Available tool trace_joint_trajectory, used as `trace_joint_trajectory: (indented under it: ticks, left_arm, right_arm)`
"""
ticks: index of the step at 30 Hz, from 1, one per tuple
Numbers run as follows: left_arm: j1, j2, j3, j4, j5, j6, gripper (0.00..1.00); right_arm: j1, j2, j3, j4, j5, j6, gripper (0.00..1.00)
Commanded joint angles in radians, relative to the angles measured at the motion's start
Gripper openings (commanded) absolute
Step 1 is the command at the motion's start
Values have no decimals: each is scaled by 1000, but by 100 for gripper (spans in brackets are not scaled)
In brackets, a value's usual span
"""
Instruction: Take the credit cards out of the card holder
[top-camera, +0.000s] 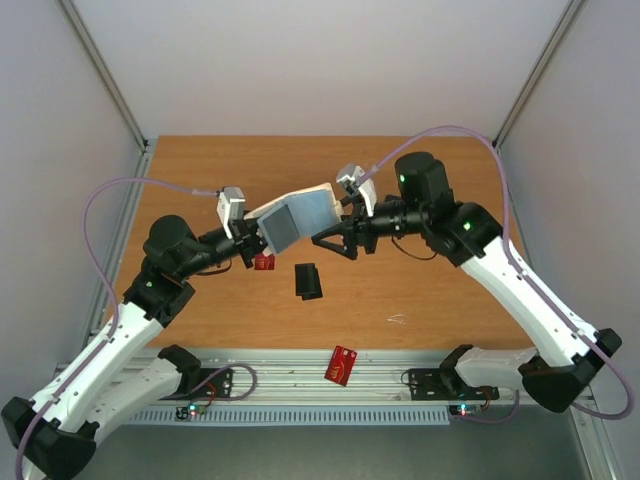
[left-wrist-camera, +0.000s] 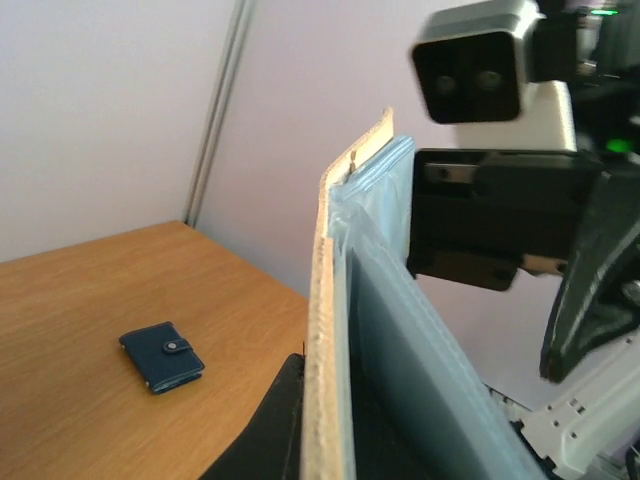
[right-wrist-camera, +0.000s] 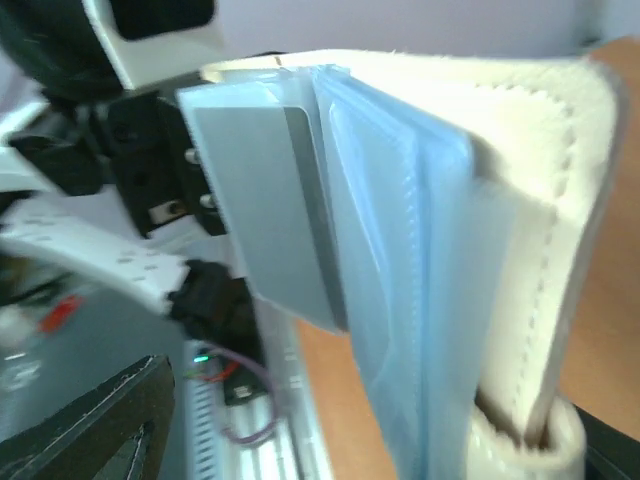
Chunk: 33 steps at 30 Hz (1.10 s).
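The card holder (top-camera: 295, 215), pale beige outside with grey-blue sleeves, hangs open in the air between my two grippers. My left gripper (top-camera: 258, 240) is shut on its left end; in the left wrist view the beige edge (left-wrist-camera: 325, 300) runs up from my gripper (left-wrist-camera: 335, 420). My right gripper (top-camera: 330, 225) is open wide at its right end, with the sleeves (right-wrist-camera: 400, 250) between its spread fingers (right-wrist-camera: 90, 430). One red card (top-camera: 263, 261) shows just below my left gripper. Another red card (top-camera: 342, 365) lies on the front rail. A small black piece (top-camera: 308, 280), seemingly the black card, lies on the table.
A small dark blue wallet (left-wrist-camera: 162, 356) lies on the table beyond the holder, toward the far corner; it does not show in the top view. The metal rail (top-camera: 300, 385) runs along the near table edge. Walls close in the table on three sides.
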Motion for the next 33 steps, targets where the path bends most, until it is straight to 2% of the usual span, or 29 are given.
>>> trace_joint_trajectory:
  ticks: [1,5,9,11,14,16,20,26,33]
  left_arm:
    - [2,1,-7,34,-81,-20,0]
    - [3,2,-10,12,-118,-23,0]
    - [5,5,-14,2,-147,-19,0]
    - [5,11,-14,-4,-159,-22,0]
    - [5,19,-11,-1,-162,-21,0]
    - [5,21,-11,3,-157,-17,0]
    - [5,22,-14,1,-158,-23,0]
    - [5,16,-16,3,-153,-24,0]
    - [6,8,-19,3,-149,-24,0]
  right_arm:
    - [117,-97,-41,114,606,25,81]
    - [263,-152,-40,134,992,-34,80]
    - [428,-152,31,99,1197,-166,78]
    - [514,-108,83,57,1185,-227,77]
    - [588,13,184,-42,1030,-251,77]
    - [590,85,228,-62,1011,-228,78]
    - [563,184,244,-14,1098,-206,82]
    - [513,244,258,-11,1131,-148,85]
    - [468,228,216,-5,1164,-95,67]
